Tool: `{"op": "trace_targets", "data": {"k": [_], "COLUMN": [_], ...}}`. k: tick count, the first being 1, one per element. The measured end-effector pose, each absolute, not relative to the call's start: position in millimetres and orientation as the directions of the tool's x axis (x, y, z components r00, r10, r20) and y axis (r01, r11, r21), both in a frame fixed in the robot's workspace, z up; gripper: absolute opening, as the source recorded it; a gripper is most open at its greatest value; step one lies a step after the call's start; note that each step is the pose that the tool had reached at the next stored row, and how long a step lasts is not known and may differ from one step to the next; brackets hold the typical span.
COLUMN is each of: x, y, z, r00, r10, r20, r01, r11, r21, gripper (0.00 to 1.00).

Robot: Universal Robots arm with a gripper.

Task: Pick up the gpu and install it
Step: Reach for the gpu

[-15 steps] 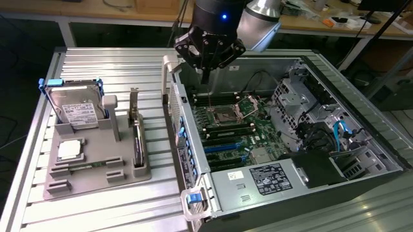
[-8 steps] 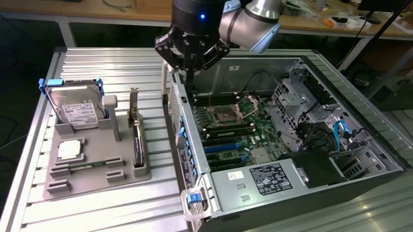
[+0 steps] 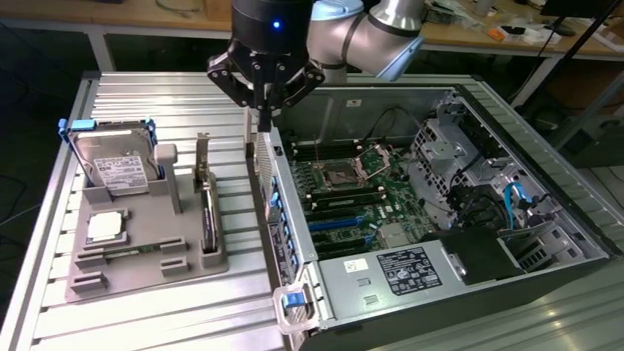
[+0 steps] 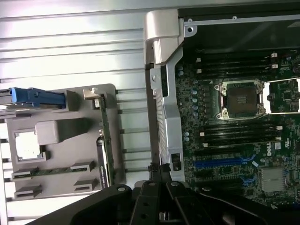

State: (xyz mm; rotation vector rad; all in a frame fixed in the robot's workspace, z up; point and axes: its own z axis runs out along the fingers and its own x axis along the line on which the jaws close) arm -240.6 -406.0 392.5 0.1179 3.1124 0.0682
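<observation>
Back of room: cluttered wooden workbenches are lining it.
hand: hanging over the computer case's slotted wall, fingers pinched together, carrying nothing.
gpu: standing on edge in the grey holder, beside the hard drive, apart from the hand.
risk: closed fingers coming down could be striking that wall, or knocking the card crooked.
tabletop: ribbed metal, carrying holder and case.

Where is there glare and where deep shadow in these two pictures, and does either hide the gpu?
Exterior view: the light is even, with mild sheen on the table slats; the gpu stands visible in its grey holder. Wrist view: strong glare whitens the slats and the case rim; the hand is a dark shape; the gpu, seen edge-on, is not hidden.
</observation>
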Motion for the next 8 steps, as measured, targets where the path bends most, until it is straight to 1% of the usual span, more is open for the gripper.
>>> {"op": "trace_targets", "data": {"k": [8], "x": [-268], "y": [-409], "z": [392], "r00": [-0.997], "r10": [0.076], "r20": [-0.024], "r01": [0.075], "r11": [0.996], "r21": [0.045], "gripper": [0.11]}}
